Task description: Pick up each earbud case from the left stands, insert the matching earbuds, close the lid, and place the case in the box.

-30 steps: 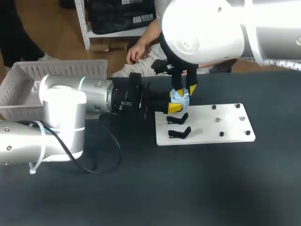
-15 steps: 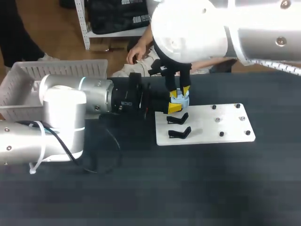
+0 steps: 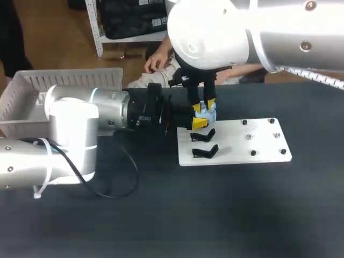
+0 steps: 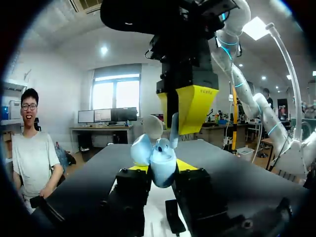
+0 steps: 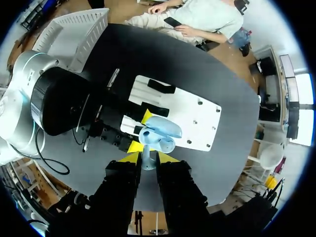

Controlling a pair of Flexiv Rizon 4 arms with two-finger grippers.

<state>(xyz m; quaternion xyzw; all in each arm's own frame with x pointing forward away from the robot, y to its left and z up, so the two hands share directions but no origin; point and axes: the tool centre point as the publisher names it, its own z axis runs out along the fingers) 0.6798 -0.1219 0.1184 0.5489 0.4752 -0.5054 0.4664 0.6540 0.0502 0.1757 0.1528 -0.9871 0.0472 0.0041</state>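
Over the 11 o'clock corner of the white stand board [image 3: 236, 141], the left gripper [image 3: 201, 118] is clenching the light blue earbud case [image 3: 206, 113] from both sides, with its lid [image 4: 140, 148] standing open. The right gripper [image 3: 206, 103] is hanging directly above the case with its fingers pointing down, and it is pinching an earbud [image 5: 147, 159] by the head. In the right wrist view the case is lying straight ahead of these fingers, at 12 o'clock, and the earbud's long axis is pointing into the open case. So I am judging that the coming move needs only a short straight push along that axis.

Compared with one second ago, the right arm is now standing more toward 9 o'clock, with its yellow tips lined up over the case. The left arm is showing no difference. The white basket [image 3: 32, 88] is waiting at 9 o'clock, well apart from the case, and two black stands [image 3: 205, 152] are lying at 6 o'clock of it.
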